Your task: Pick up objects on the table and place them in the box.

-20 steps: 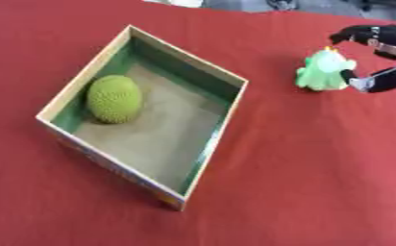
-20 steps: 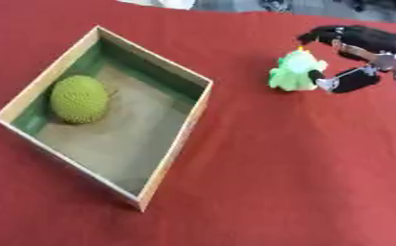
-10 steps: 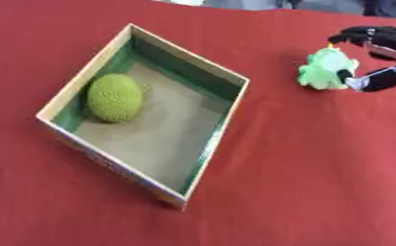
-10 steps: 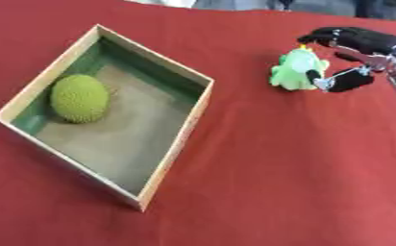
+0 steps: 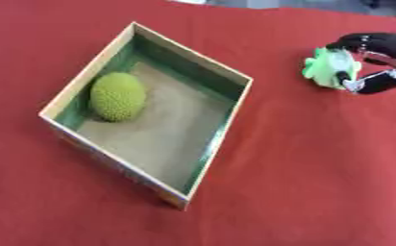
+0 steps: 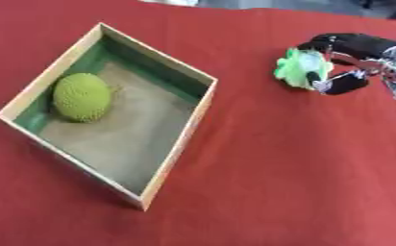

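A bumpy green ball (image 5: 117, 96) is lying in the far left corner of the open box (image 5: 203, 164), which is sitting askew on the red worktop (image 5: 319, 168). Well apart to the right, a light green toy (image 6: 301, 69) is resting on the worktop, and the right robot hand (image 6: 349, 57) is bringing its open fingers and thumb to it.

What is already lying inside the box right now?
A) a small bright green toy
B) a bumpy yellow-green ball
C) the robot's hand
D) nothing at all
B: the bumpy yellow-green ball lies in the box at its left corner, while the small green toy is outside, at the open right hand.
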